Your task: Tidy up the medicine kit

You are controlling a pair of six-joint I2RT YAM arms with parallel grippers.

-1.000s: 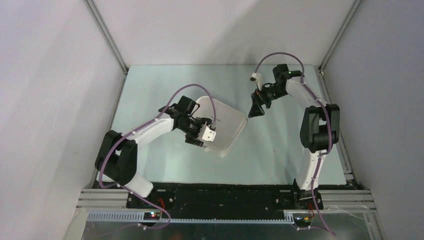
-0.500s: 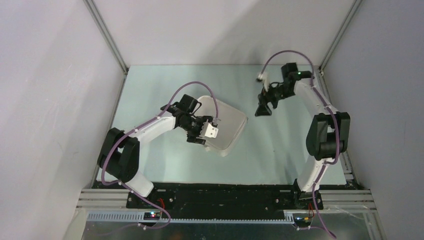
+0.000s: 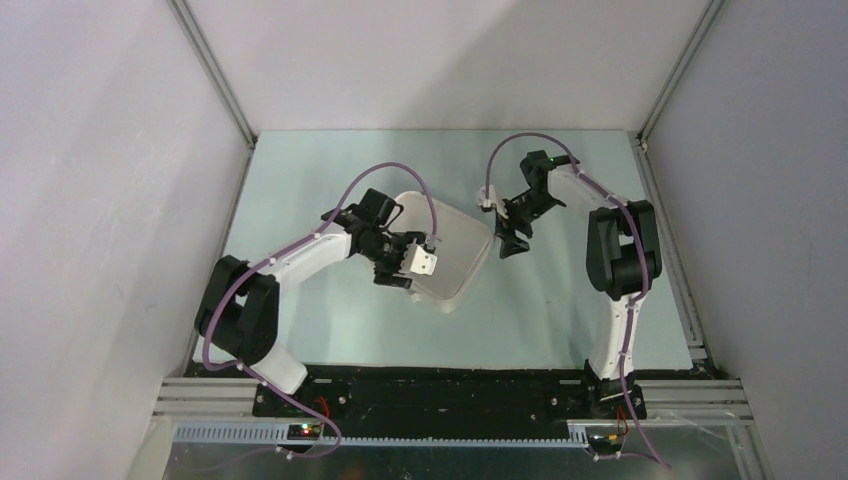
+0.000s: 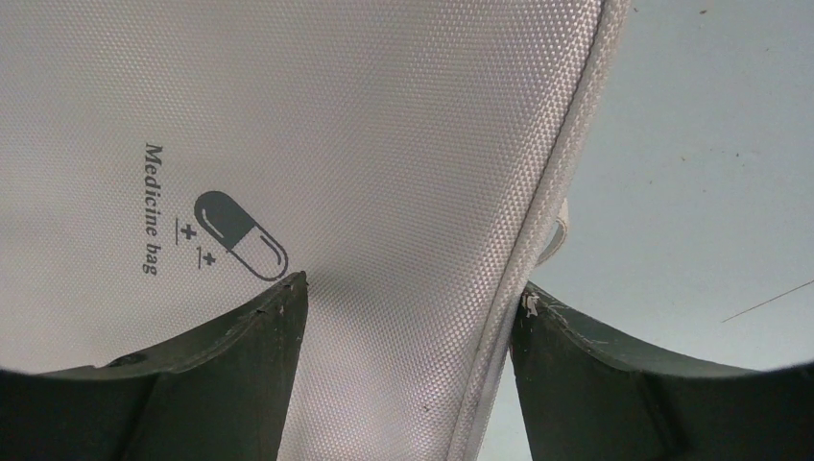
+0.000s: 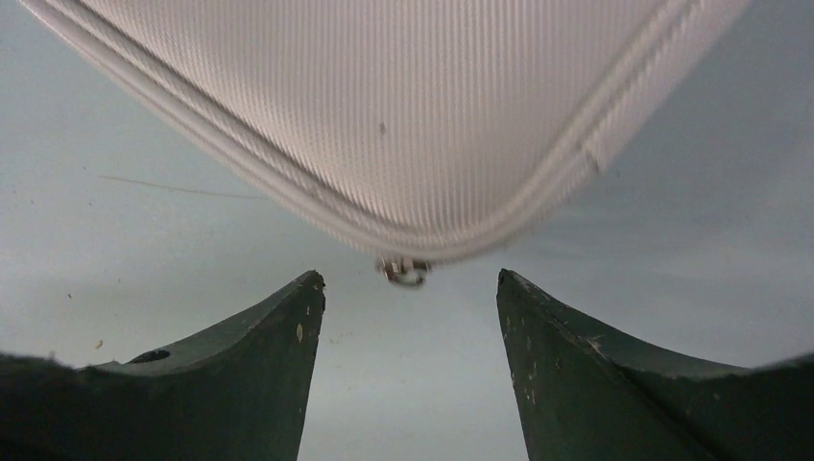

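The medicine kit is a white zip case lying shut on the table. Its lid with the dark pill logo fills the left wrist view. My left gripper stands open over the kit's near-left part. One finger sits on the lid and the other lies against the piped edge. My right gripper is open at the kit's right corner. A small metal zip pull hangs just ahead of its fingertips, which hold nothing.
The pale green table mat is boxed in by grey walls on three sides. Aluminium frame rails run along its edges. The black base rail crosses the near edge.
My right arm has come down and turned near the kit's right corner, and its jaws have narrowed. The left arm and the kit have barely moved.
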